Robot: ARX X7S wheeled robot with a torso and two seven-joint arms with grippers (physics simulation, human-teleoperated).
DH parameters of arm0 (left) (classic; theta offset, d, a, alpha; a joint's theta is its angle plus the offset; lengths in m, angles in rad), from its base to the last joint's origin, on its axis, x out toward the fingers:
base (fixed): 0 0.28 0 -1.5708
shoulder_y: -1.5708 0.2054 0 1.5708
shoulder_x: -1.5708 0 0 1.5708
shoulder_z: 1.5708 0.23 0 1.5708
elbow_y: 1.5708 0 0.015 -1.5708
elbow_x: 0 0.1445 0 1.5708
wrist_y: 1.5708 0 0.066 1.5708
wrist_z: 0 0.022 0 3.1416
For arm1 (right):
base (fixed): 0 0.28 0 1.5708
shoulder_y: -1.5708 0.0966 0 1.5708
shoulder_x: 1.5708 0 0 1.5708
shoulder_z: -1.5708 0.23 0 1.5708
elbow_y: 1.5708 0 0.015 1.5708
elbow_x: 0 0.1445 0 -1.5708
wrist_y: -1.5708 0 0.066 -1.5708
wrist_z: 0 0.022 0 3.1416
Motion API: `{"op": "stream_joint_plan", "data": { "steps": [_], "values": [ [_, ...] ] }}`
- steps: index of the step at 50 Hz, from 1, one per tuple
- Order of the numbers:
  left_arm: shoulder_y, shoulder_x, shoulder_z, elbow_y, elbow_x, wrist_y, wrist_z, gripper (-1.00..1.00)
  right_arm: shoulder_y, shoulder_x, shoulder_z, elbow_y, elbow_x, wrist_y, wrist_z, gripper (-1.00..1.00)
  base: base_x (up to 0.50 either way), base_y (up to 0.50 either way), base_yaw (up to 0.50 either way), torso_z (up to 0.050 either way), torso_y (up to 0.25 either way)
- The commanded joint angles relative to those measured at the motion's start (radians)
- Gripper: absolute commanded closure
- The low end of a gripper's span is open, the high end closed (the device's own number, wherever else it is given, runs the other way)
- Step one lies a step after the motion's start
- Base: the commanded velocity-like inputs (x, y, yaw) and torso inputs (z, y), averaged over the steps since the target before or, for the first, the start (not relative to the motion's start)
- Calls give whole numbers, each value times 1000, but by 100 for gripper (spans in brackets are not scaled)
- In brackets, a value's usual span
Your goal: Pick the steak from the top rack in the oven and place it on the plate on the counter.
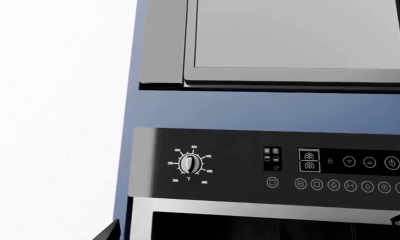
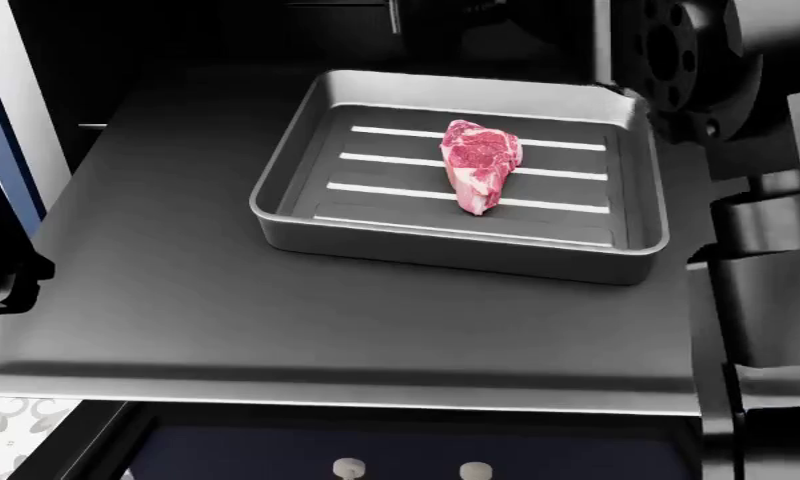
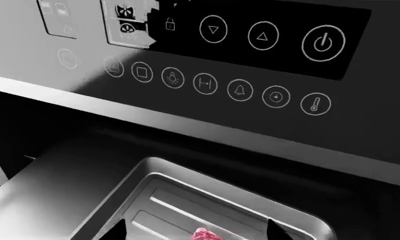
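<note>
Overall, the oven [image 2: 173,300] fills most of the head view, a large black appliance whose broad dark grey shelf surface stretches across the frame. Its control panel [image 1: 280,167] shows in the left wrist view, with a round temperature dial [image 1: 190,163] at one end and a row of small round touch icons near the other. The right wrist view sees the same panel close up, with a power button [image 3: 323,43] beside two arrow buttons. Above the panel, in the left wrist view, sits a grey framed door or window [image 1: 300,40] set into navy blue cabinetry [image 1: 207,107].

On the shelf rests a rectangular grey metal tray [image 2: 293,215] with raised walls and pale stripes across its floor. The steak [image 2: 479,163], red-pink with white marbling, lies on the tray floor, near the tray's middle, apart from the walls. It also peeks in at the edge of the right wrist view [image 3: 207,235].

The right gripper [image 3: 196,231] hangs off to the right of the steak, with two dark fingertips [image 3: 118,232] set wide apart and nothing held. Dark arm parts stand at the head view's right edge. Of the left gripper only a dark sliver [image 1: 106,231] shows, so its state cannot be told.

Two small white knobs [image 2: 351,466] show below the oven's front edge.
</note>
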Motion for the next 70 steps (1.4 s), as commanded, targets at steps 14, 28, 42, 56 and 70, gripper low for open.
{"op": "stream_joint_plan", "data": {
  "steps": [14,28,42,56,70],
  "values": [
    [30,-6,60,-39,7,63,-20,-100,-124,35,68,-6,78,73,122,-100,0,0,0,0,0],
    [51,-15,60,-27,-2,84,-30,-100,-153,18,9,24,44,-5,64,-100,0,0,0,0,0],
    [68,-21,60,-41,-8,115,-37,-100,-116,-2,-41,147,-11,-89,4,-100,0,0,0,0,0],
    [73,-31,67,-47,-14,125,-45,-100,-109,-55,-78,257,-51,-193,-54,-100,0,0,0,0,0],
    [83,-34,81,-43,-18,135,-58,-100,-156,-29,-63,144,-15,-137,-22,-100,0,0,0,0,0]
  ]
}}
